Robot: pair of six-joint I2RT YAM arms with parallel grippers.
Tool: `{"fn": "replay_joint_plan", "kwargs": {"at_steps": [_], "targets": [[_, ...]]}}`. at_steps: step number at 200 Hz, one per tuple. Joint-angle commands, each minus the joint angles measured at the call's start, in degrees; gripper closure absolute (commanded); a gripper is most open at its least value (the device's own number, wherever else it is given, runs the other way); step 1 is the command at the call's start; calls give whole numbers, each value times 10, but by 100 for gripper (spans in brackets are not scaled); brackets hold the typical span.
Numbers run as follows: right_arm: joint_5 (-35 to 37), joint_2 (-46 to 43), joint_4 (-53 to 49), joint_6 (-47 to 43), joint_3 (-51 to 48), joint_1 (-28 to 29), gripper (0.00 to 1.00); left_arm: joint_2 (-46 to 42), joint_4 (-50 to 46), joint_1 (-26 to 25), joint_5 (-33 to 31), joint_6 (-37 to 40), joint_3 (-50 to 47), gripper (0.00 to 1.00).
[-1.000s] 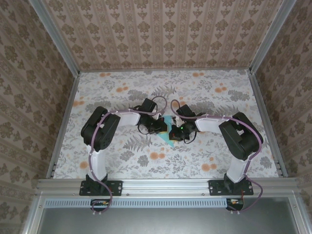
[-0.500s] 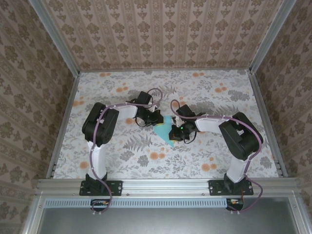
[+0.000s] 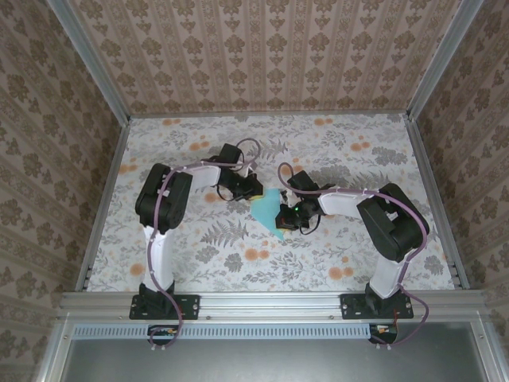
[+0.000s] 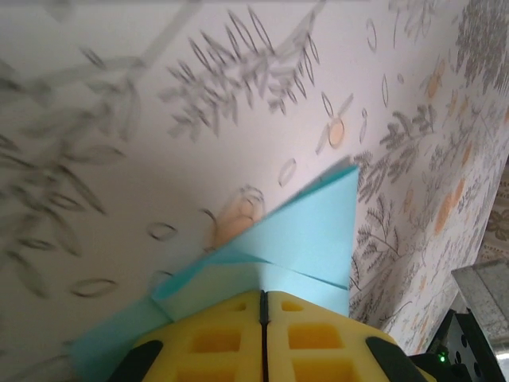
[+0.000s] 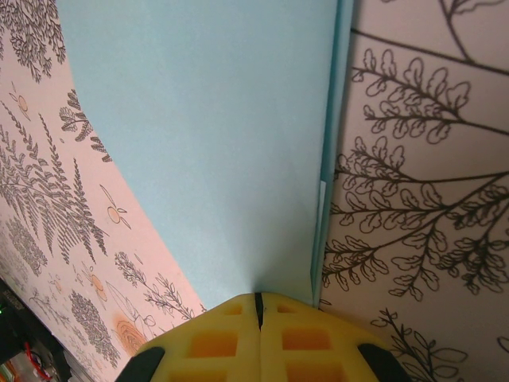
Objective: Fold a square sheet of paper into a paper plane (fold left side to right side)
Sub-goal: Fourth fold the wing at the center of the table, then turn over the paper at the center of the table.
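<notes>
The sheet of paper point(image 3: 266, 210) is cyan-blue and lies folded into a pointed, layered shape mid-table between the two arms. My left gripper point(image 3: 253, 189) is shut at the paper's far-left corner. In the left wrist view its yellow pads point(image 4: 215, 342) meet in a thin seam, and the paper's creased flaps point(image 4: 310, 231) lie just past the left gripper point(image 4: 262, 293). My right gripper point(image 3: 284, 216) is shut with its tips down on the paper's right side. In the right wrist view the right gripper point(image 5: 258, 296) rests on the flat paper point(image 5: 223, 143) beside its doubled edge point(image 5: 328, 175).
The floral tabletop point(image 3: 342, 151) spreads wide round the paper. Patterned walls point(image 3: 270, 56) stand at the back and both sides. Metal rails point(image 3: 270, 301) run along the near edge, where both arm bases are bolted.
My left gripper has drawn back up and to the left, from over the paper's middle to its far-left corner, uncovering more paper. The right gripper has stayed put.
</notes>
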Motion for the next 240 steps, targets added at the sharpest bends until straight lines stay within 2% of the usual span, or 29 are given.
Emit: {"fn": "replay_joint_plan", "kwargs": {"at_steps": [1, 69, 111, 148, 181, 194, 217, 240], "targets": [[72, 38, -89, -10, -20, 7, 100, 31, -3, 44, -88, 28, 17, 90], [61, 40, -82, -8, -14, 11, 100, 36, -13, 69, -76, 36, 39, 85], [24, 28, -19, 13, -18, 11, 100, -15, -24, 82, -73, 47, 28, 76], [45, -35, 33, 16, -11, 6, 83, -110, -31, 96, -93, 48, -28, 64], [98, -109, 44, -23, -11, -13, 60, -188, -13, 90, -96, 19, -100, 57], [99, -126, 54, -45, -16, -28, 51, -212, 1, 82, -90, 2, -134, 55], [72, -119, 63, -88, -14, -48, 44, -239, 36, 62, -87, -37, -180, 52], [43, -85, 80, -105, -5, -54, 43, -241, 75, 32, -80, -75, -211, 49]]}}
